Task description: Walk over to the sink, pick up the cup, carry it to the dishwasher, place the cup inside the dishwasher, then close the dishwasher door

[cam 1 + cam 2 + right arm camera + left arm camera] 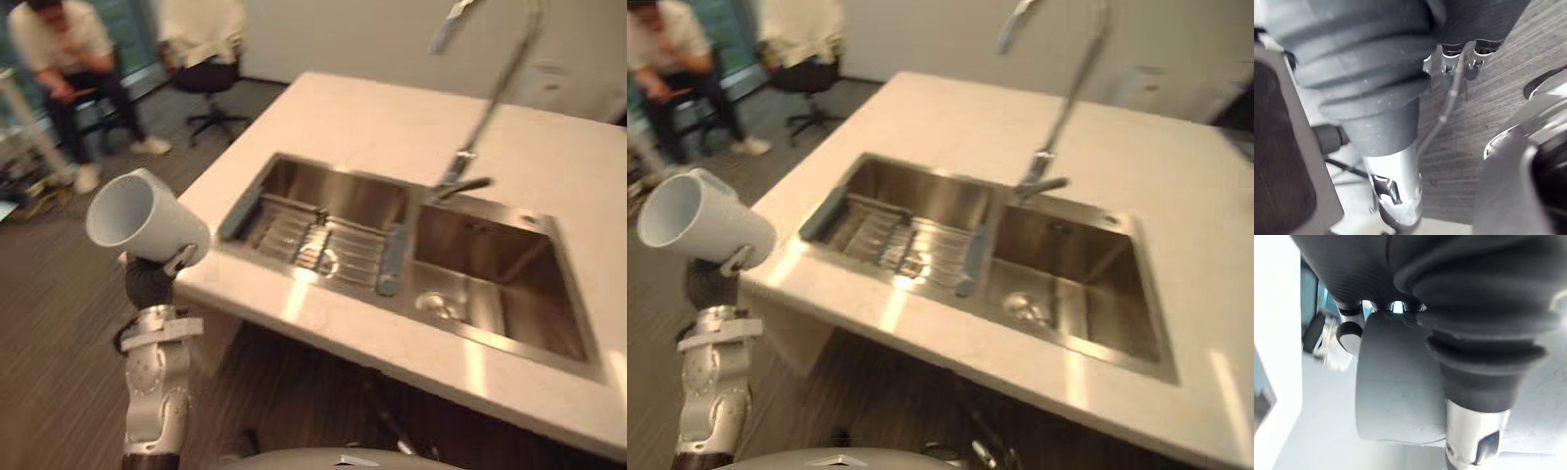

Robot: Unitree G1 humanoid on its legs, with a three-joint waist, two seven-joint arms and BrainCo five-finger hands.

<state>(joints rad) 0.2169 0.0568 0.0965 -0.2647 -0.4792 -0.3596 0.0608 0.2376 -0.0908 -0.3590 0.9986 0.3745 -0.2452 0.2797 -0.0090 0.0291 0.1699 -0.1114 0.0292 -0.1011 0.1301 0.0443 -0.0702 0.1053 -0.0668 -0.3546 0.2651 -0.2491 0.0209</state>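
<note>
The white cup [147, 220] is up in the air, just off the left end of the counter [392, 117]. It lies on its side with its open mouth turned away from the sink [294, 181], so this looks like the carrying part of the job. The left hand [149, 279] has its fingers curled round the cup from below and hugs it close, likely so it does not slip on the walk. The right hand [1452, 61] hangs low over the floor, maybe because one hand is enough, and how open it is cannot be told.
</note>
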